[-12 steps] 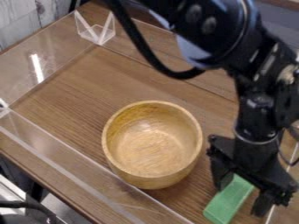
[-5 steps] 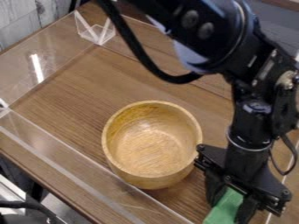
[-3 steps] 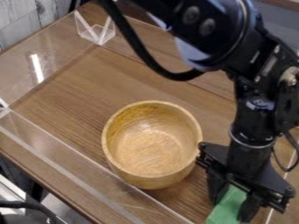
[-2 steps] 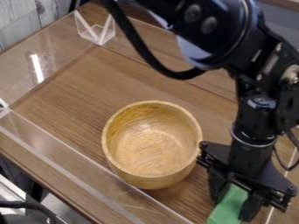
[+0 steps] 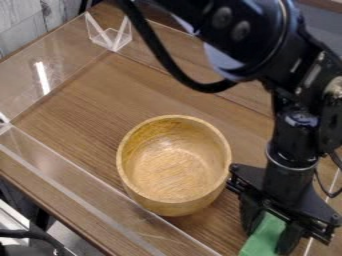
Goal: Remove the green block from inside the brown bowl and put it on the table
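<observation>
Green block (image 5: 271, 240): low at the bottom right of the frame, outside the brown bowl (image 5: 174, 163), just beside the bowl's right wall. Only its upper part shows; the lower end runs off the frame edge, so contact with the counter (image 5: 120, 95) cannot be confirmed.

Change: 2.4 s ago the block sits higher, more of its length visible, angled between the fingers. By 1.0 s ago it is lower, and since then little shifts — block, tool and arm move only slightly across the last three views. Descent appears nearly finished; arm still moving slightly.

Tool (image 5: 285, 228): points down over the block, dark fingers on either side of it, part-way closed at roughly the block's width. Reads as a grip still in place on the block, not yet let go.

Bowl: empty, bare wood grain inside. Has not moved across the views; centre-bottom of frame.

Meaning for the task: removal is done. Placement is at its last step, in my judgement: the block looks down at or near counter level, and what remains is opening the fingers and lifting clear. Risk: block tipping or dragging if a finger sticks on release.

Surround: clear acrylic wall (image 5: 54, 60) at left, untouched.
</observation>
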Controlling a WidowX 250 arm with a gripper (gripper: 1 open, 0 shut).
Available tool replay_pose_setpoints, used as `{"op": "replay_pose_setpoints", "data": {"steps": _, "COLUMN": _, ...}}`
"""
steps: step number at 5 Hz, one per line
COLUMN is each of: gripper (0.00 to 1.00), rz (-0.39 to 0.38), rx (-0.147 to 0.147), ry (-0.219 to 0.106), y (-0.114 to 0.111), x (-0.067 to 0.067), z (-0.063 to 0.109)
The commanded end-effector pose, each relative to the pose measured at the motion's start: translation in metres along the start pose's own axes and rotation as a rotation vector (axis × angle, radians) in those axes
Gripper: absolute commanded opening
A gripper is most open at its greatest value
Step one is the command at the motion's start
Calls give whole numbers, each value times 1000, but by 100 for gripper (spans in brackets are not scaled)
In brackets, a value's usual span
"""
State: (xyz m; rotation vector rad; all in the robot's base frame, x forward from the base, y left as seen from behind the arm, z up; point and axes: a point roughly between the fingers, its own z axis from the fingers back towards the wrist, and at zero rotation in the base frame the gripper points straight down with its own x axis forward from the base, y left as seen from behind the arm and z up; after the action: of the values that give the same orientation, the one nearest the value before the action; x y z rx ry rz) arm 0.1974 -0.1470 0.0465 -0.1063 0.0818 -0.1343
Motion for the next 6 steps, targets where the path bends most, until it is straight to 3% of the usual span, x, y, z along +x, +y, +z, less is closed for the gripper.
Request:
{"op": "replay_pose_setpoints", "data": {"steps": 1, "gripper": 0, "rz": -6, "rx": -21, "ry": -40, "y": -8, "x": 8, "z": 10}}
{"op": "replay_pose_setpoints", "data": {"steps": 2, "gripper": 100, "rz": -2, "rx": -22, "ry": -35, "y": -6, "x": 8, "z": 12}}
{"op": "replay_pose_setpoints", "data": {"steps": 5, "gripper": 100, "rz": 22, "rx": -20, "ry": -35, "y": 10, "x": 13, "z": 37}}
{"op": "replay_pose_setpoints", "data": {"steps": 6, "gripper": 100, "rz": 59, "rx": -12, "ry": -60, "y": 33, "x": 20, "z": 68}}
